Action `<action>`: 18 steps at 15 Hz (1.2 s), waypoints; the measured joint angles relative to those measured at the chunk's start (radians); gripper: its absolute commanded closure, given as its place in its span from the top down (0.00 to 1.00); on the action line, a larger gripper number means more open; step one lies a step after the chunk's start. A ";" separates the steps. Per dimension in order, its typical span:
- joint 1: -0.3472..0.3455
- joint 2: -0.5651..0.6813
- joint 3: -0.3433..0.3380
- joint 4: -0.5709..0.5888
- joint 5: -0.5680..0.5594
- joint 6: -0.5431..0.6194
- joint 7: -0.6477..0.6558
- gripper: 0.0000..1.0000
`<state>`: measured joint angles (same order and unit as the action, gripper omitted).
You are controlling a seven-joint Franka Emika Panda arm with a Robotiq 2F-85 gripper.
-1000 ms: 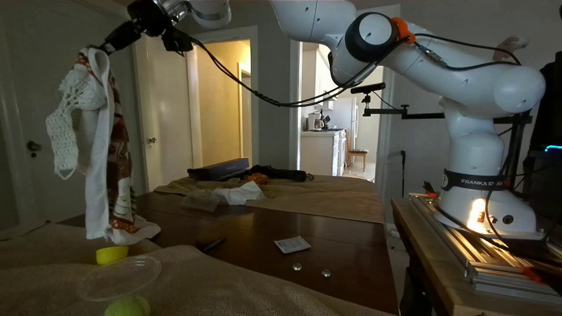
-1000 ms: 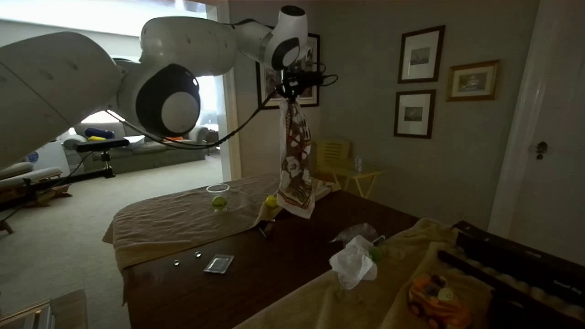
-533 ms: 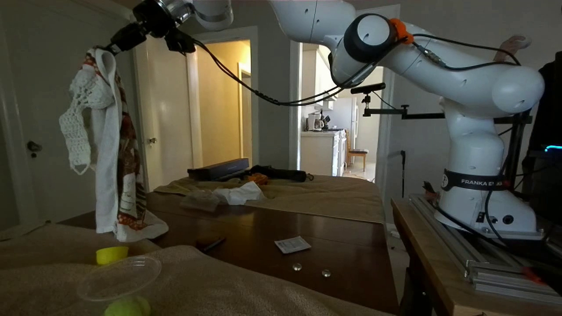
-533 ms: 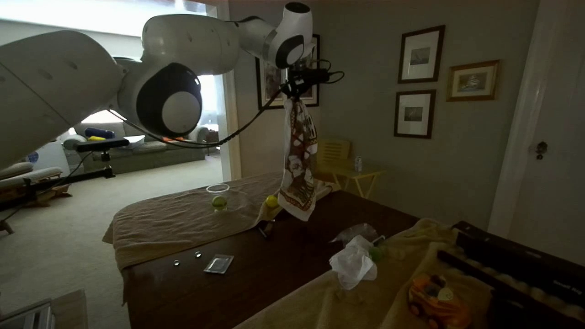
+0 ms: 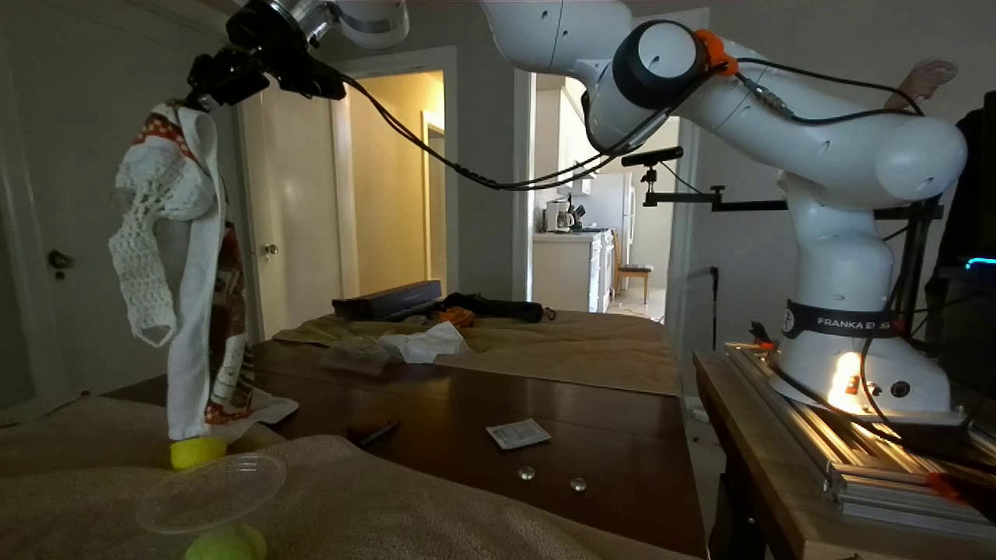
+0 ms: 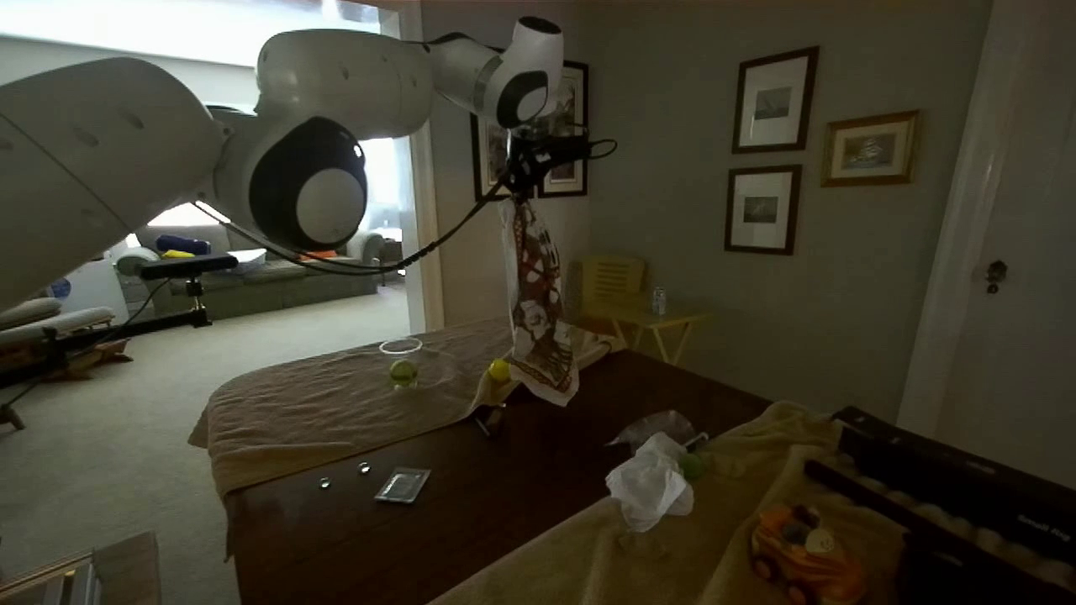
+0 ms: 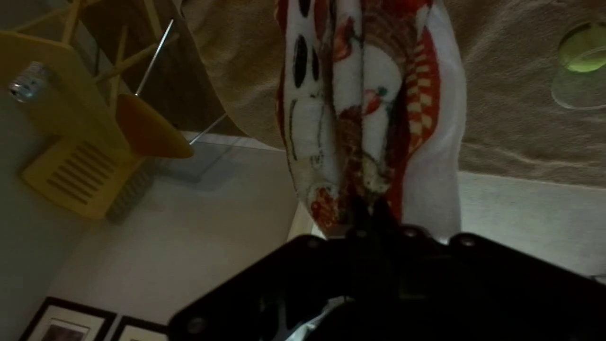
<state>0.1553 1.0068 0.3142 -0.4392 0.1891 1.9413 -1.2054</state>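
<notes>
My gripper (image 7: 370, 203) is shut on one end of a dish towel (image 7: 312, 118), printed in red, brown and white. In both exterior views the towel (image 5: 201, 303) hangs in long folds from the fingertips, with a white crocheted strap (image 5: 144, 272) seen dangling beside it in only one. The printed side of the towel (image 6: 538, 315) faces the camera in an exterior view. Its lower end hangs close to a yellow rounded object (image 5: 198, 453); whether they touch I cannot tell. Folds partly hide the pinched spot between the fingers.
A clear plastic lid (image 5: 214, 494) and a green ball (image 5: 226, 543) lie on the tan blanket. On the dark table are a small packet (image 6: 403, 486), two glass beads and a pen. White crumpled plastic (image 6: 651, 481), an orange toy car (image 6: 803, 550) and a black box are farther off.
The gripper shifted slightly one way, then back and lower, tilting more downward. The towel swung and sank with it, its crocheted strap now hanging lower. The grip stayed shut.
</notes>
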 measured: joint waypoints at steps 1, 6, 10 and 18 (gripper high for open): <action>0.006 0.000 0.001 0.000 0.000 -0.012 -0.020 0.01; 0.018 0.000 0.001 0.000 0.001 -0.021 -0.036 0.01; 0.019 0.000 0.001 0.000 0.002 -0.021 -0.036 0.01; 0.031 0.001 -0.004 -0.001 0.003 -0.021 -0.013 0.01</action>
<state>0.1865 1.0075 0.3097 -0.4402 0.1921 1.9205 -1.2188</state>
